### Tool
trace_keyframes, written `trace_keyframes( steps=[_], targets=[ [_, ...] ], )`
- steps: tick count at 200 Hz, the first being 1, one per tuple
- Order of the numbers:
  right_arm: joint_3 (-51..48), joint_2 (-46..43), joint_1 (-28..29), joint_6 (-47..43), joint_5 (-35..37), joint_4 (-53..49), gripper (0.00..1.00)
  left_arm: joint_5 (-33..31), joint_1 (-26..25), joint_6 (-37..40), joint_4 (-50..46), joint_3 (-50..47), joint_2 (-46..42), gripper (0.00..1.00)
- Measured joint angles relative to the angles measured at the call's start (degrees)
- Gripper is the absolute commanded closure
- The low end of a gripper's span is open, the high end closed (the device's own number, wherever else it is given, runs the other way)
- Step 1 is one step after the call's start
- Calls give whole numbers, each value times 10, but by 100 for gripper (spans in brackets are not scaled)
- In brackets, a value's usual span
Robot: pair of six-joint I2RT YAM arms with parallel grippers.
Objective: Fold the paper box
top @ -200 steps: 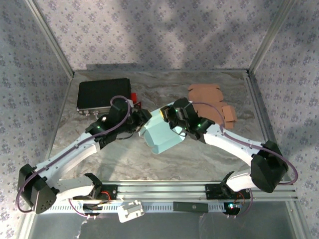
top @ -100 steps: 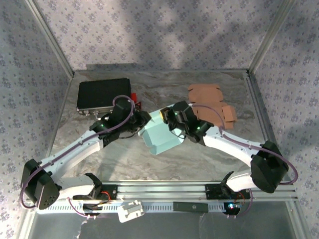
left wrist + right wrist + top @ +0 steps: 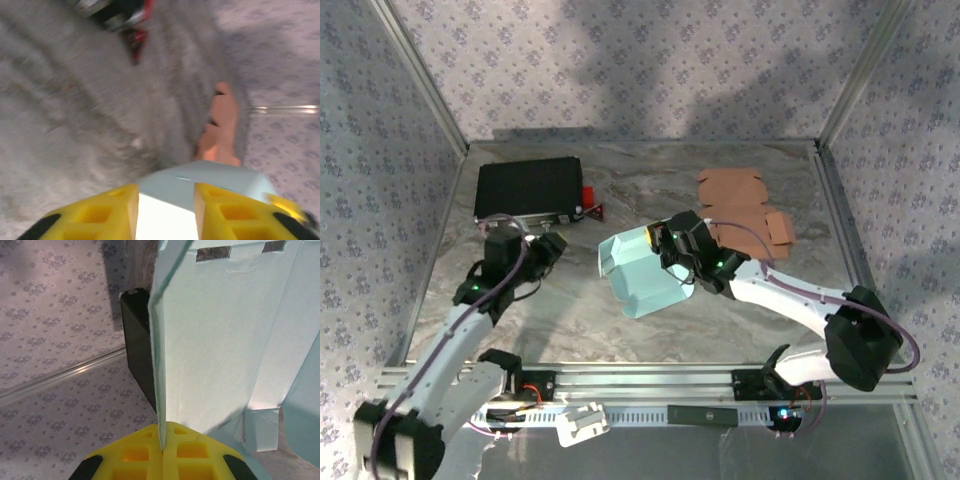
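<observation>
Pale-blue paper box (image 3: 638,280) is sitting part-folded near the middle of the marbled table (image 3: 550,320), and the right gripper (image 3: 665,243) is pinching one thin wall at its far-right side flat between closed yellow fingers (image 3: 132,455). Left gripper (image 3: 552,247) is hovering well apart from the box on the left, just in front of the black case (image 3: 528,188), its jaws standing narrowly parted and holding nothing, with the box showing beyond the gap in its wrist view. Brown flat cardboard blank (image 3: 740,200) is lying at the far right, behind the right gripper.
</observation>
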Motion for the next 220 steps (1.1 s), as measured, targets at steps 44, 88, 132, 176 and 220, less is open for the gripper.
trace_keyframes(
  steps=[44, 88, 132, 176, 220],
  targets=[
    [-4, -26, -8, 54, 0, -11, 100, 70, 4, -20, 167, -103, 120, 83],
    [-14, -50, -28, 92, 0, -22, 100, 99, -4, -54, 408, -132, 226, 85],
    [-16, -50, -46, 114, -3, -19, 100, 114, -35, -110, 619, -133, 374, 89],
    [-28, -49, -66, 120, -16, -5, 100, 113, -49, -142, 748, -136, 408, 82],
    [-39, -38, -81, 124, -29, 19, 100, 113, -74, -172, 841, -128, 492, 84]
  ],
)
